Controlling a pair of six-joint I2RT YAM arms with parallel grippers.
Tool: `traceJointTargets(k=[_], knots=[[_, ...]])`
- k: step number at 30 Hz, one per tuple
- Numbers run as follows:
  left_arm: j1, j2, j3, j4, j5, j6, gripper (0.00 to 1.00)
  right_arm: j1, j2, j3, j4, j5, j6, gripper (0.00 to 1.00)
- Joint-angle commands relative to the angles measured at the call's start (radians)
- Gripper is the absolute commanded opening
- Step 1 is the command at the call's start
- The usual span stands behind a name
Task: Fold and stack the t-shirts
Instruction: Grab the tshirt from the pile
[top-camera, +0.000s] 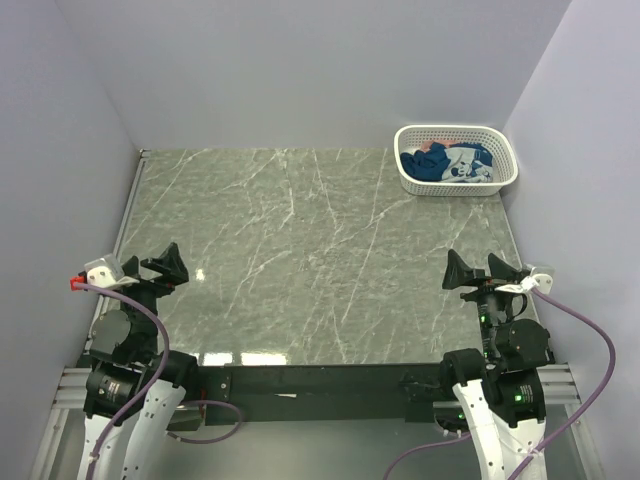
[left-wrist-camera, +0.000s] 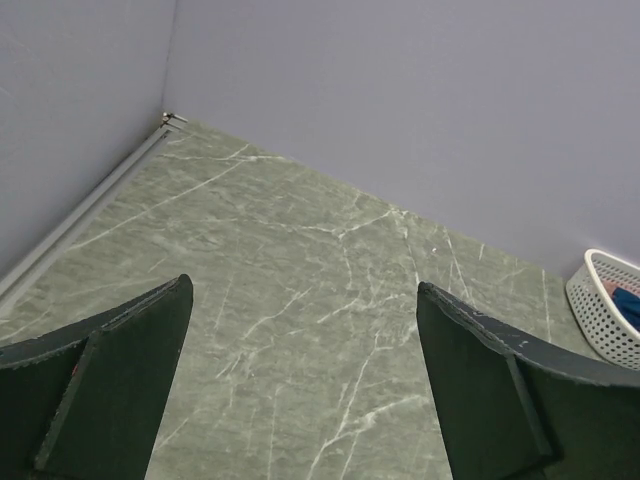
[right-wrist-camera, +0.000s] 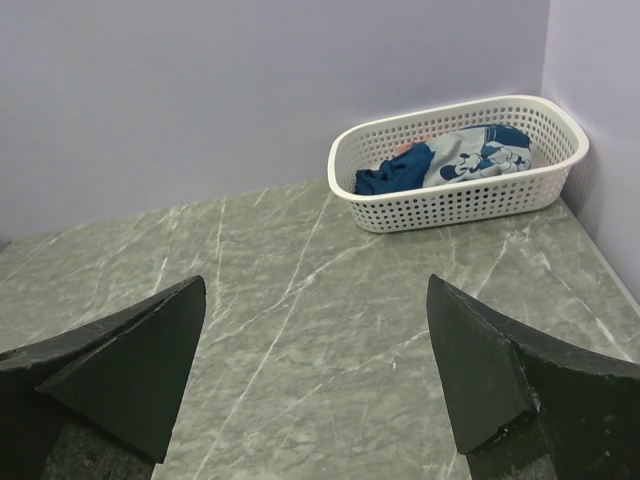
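Note:
The t-shirts lie crumpled inside a white perforated basket (top-camera: 457, 186) at the table's far right corner. A navy blue tee with a white cartoon print (top-camera: 455, 163) (right-wrist-camera: 470, 155) fills most of it, and a bit of pink cloth (top-camera: 437, 147) (right-wrist-camera: 408, 146) peeks out behind it. My left gripper (top-camera: 160, 266) (left-wrist-camera: 303, 288) hovers open near the front left edge, nothing between its fingers. On the front right, my right gripper (top-camera: 483, 270) (right-wrist-camera: 315, 285) is open too and faces the basket from a distance.
Grey-green marble tabletop (top-camera: 310, 250) spans the space between the arms and the basket. Lilac walls close in the back and both sides. A metal rail (top-camera: 128, 215) runs along the table's left edge. The basket's rim (left-wrist-camera: 605, 300) shows at the right of the left wrist view.

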Motion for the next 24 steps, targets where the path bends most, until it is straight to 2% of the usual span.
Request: traceJointTargets(k=[1,4,9,18,24], knots=[[0.004,0.012,0.041,0.022,-0.014,-0.033,0.99,-0.004,-0.127,0.029,0.021,-0.001,0.004,0.97],[0.005,0.041,0.055,0.010,-0.039,-0.080,0.99,-0.004,-0.113,0.032,0.022,0.003,0.020,0.97],[0.004,0.119,0.047,0.008,-0.042,-0.070,0.99,-0.003,-0.015,0.096,-0.015,0.057,0.066,0.97],[0.005,0.148,0.049,0.007,-0.013,-0.048,1.00,-0.004,0.374,0.260,0.022,0.100,0.136,0.97],[0.002,0.128,0.040,0.020,-0.001,-0.037,1.00,-0.004,0.750,0.418,0.013,0.169,0.185,0.97]])
